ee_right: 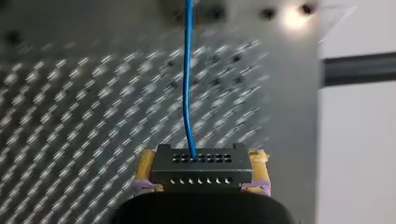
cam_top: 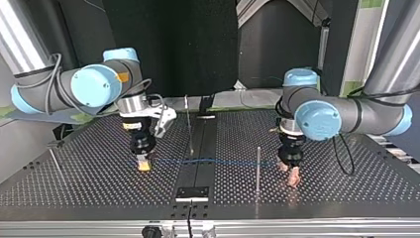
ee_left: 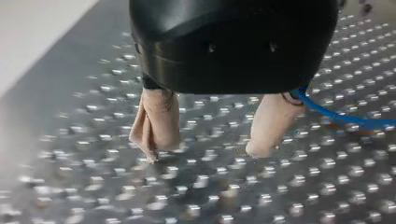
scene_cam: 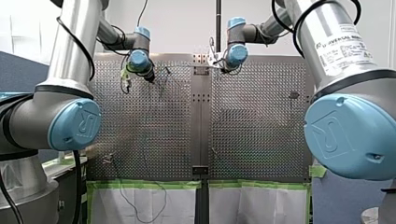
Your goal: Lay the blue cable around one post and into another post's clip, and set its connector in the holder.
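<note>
My right gripper (ee_right: pixel 201 171) clamps the one connector (ee_right: pixel 201 161) (one blue cable (ee_right: pixel 187 93) attached); my left gripper (ee_left: pixel 203 153) gapes.

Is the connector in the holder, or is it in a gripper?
In a gripper. The right wrist view shows the black connector clamped between the yellow pads of my right gripper, the blue cable running out ahead.

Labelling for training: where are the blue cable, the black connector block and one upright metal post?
thin blue cable (ee_right: pixel 187 93), right wrist view, mid-run.
black perforated connector block (ee_right: pixel 201 170), right wrist view, front face.
thin upright metal post (cam_top: pixel 257 171), top view, mid-shaft.
</note>
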`<state>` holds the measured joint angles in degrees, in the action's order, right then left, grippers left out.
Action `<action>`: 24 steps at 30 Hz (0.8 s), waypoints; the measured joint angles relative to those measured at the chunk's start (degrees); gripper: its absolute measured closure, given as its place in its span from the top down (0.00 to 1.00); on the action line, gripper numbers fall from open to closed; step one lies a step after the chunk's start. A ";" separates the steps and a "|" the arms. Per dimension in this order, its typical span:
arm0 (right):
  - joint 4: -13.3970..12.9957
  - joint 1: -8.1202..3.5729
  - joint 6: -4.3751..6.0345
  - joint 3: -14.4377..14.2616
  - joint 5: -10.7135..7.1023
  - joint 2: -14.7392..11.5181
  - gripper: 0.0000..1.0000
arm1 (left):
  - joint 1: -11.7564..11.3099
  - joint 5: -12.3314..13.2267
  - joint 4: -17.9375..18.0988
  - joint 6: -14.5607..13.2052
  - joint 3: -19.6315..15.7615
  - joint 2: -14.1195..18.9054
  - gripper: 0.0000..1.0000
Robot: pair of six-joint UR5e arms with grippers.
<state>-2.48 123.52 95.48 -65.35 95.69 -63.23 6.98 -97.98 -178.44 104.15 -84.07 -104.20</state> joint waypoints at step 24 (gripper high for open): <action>-13.44 -2.94 9.66 -15.18 7.02 0.15 0.00 | 1.29 -0.24 -0.26 0.27 -0.79 -0.50 1.00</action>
<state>-15.92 120.58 105.14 -80.53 102.70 -63.08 8.27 -98.22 -178.69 104.43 -84.87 -104.70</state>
